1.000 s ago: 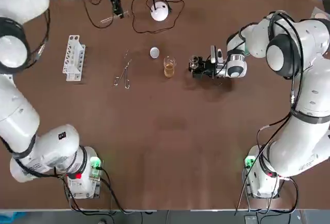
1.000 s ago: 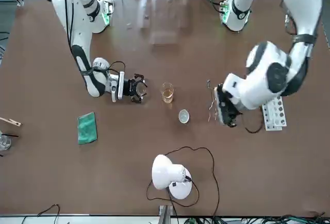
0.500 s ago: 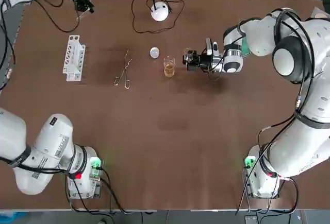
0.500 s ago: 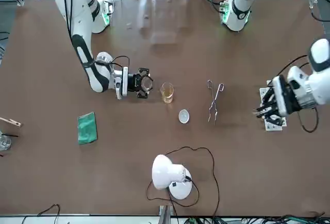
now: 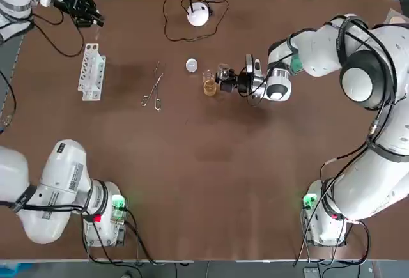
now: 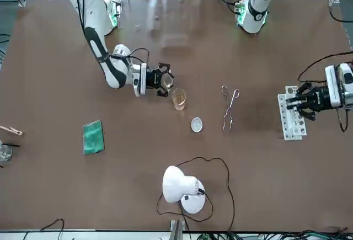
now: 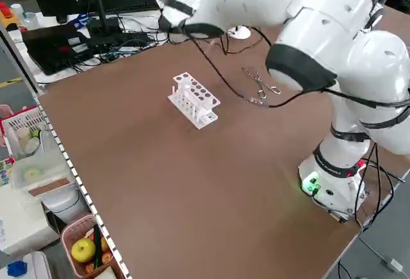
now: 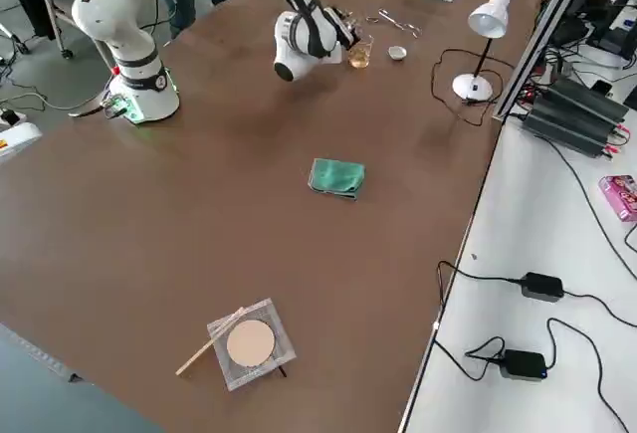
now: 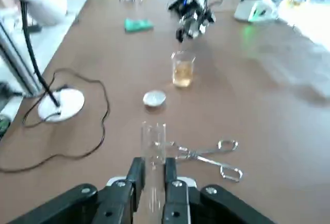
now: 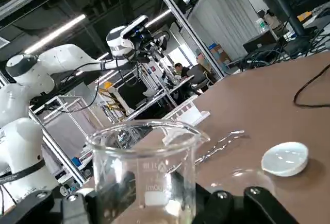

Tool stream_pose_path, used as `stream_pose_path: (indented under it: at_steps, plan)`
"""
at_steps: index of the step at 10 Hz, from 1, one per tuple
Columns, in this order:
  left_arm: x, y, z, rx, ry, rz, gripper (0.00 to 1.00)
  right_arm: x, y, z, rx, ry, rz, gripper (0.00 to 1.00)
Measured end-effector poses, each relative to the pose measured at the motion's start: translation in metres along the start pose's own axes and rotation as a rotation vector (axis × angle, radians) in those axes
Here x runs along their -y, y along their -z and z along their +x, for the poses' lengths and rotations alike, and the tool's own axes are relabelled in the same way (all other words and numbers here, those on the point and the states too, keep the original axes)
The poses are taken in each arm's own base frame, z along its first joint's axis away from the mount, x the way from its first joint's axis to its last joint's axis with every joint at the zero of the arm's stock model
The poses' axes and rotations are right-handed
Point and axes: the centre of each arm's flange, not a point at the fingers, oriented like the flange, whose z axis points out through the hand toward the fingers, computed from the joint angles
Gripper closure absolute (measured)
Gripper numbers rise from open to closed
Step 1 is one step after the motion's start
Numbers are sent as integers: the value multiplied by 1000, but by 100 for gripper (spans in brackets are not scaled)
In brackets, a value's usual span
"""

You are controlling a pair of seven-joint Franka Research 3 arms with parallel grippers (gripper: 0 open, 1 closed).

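Observation:
My right gripper point(image 5: 225, 77) is shut on a small empty glass beaker point(image 10: 145, 168) and holds it near a beaker of amber liquid point(image 5: 209, 84) at mid-table. The held beaker is up in the air, clear of the amber beaker point(image 6: 178, 99). My left gripper point(image 5: 86, 15) hovers at the far left, above the far end of a white test tube rack point(image 5: 91, 71). It is shut on a clear glass test tube point(image 9: 153, 144). In the front view the left gripper point(image 6: 299, 99) sits over the rack point(image 6: 291, 114).
Metal tongs point(image 5: 153, 90) and a small white dish point(image 5: 192, 66) lie between rack and beaker. A white desk lamp point(image 5: 198, 14) with its cable stands at the far edge. A green cloth point(image 6: 92, 137) lies toward the robot's right side.
My left gripper swung with the tube from above the tongs leftward to above the rack. My right gripper carried the empty beaker leftward toward the amber beaker.

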Motion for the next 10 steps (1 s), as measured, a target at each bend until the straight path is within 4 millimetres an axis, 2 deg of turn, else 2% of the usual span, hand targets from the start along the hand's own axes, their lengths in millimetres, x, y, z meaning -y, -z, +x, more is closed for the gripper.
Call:
stream_pose_path:
  at_steps: [2,4,5,7,9,10]
  plan:
    - [-23,16,-41,-107,-32,-3,79,6,-3,-7,-1,-41,-11,62]
    - [-60,29,-96,-274,7,-1,79,15,-10,-12,-21,-87,-18,62]
    - [-69,35,-112,-322,2,28,79,19,-14,-15,-25,-113,-24,62]
    - [-80,44,-128,-400,18,57,79,28,-21,-22,-10,-165,-46,62]
    - [-89,65,-152,-424,62,127,79,36,-27,-28,-4,-210,-70,62]
    - [-95,69,-166,-447,85,158,79,39,-29,-31,4,-231,-79,62]
